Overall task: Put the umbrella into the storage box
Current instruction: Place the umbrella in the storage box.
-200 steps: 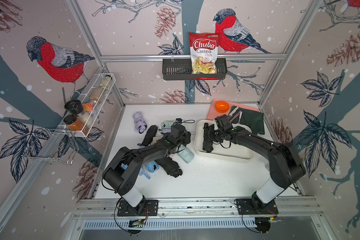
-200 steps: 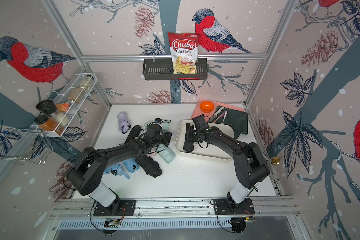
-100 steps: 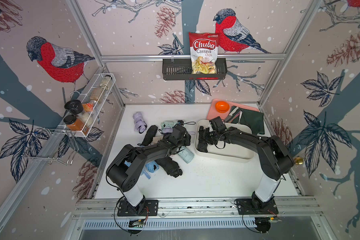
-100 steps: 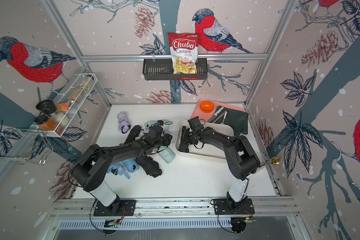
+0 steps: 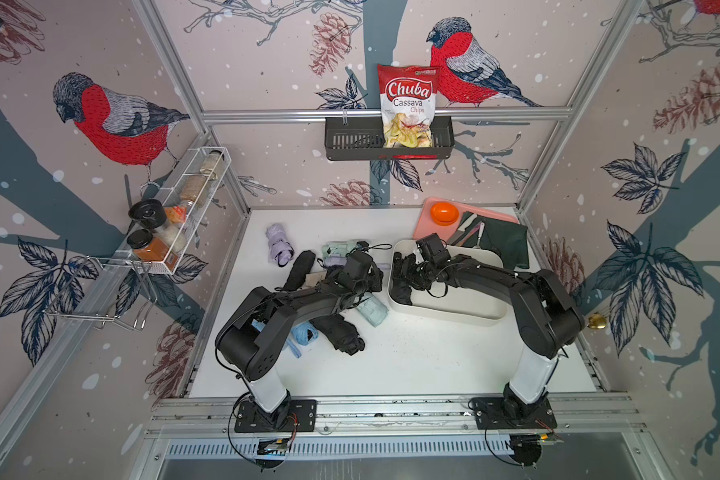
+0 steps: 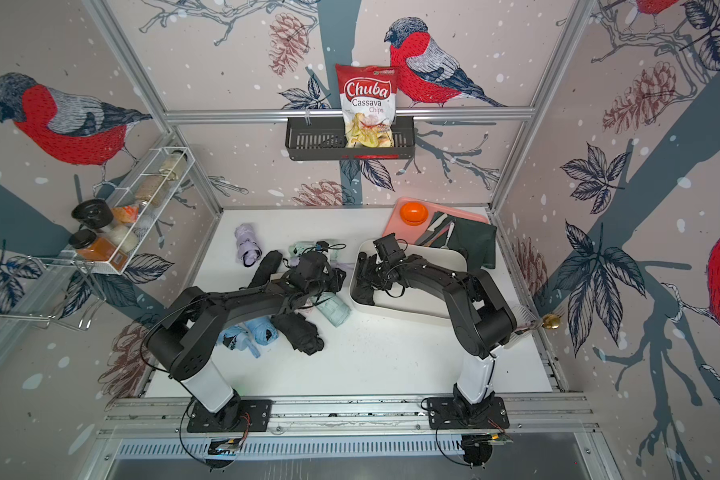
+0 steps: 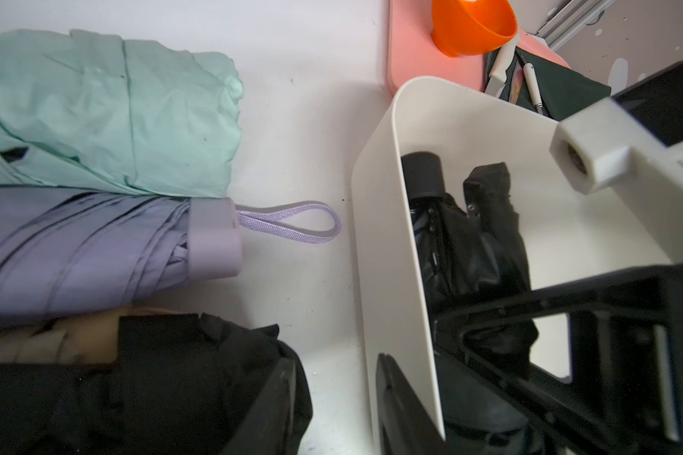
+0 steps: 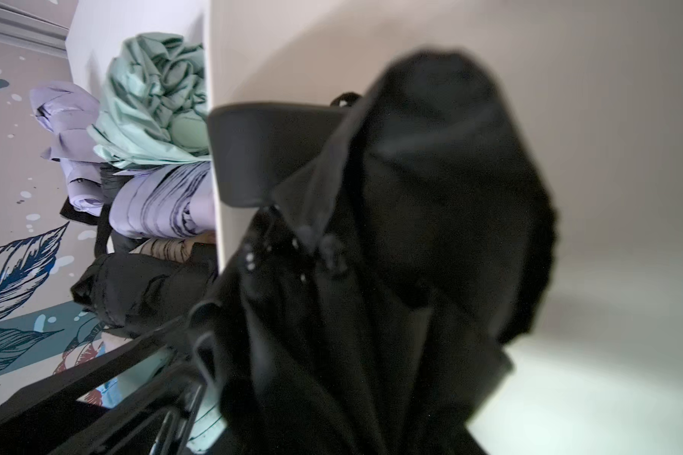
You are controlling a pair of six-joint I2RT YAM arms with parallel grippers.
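Since a second ago the right gripper (image 5: 406, 270) has edged toward the left end of the storage box (image 5: 454, 309), its arm drawn inward. Nearest the rail (image 5: 391, 409) lies a blue umbrella (image 5: 304, 332). Farther in, the left gripper (image 7: 336, 358) sits just outside the box, jaws seemingly parted over bare table (image 5: 412, 365). Inside, against the left wall, lies the black umbrella (image 5: 400, 293), the right gripper over it; fabric hides whether it grips. Beyond stands the pink tray (image 5: 427, 226).
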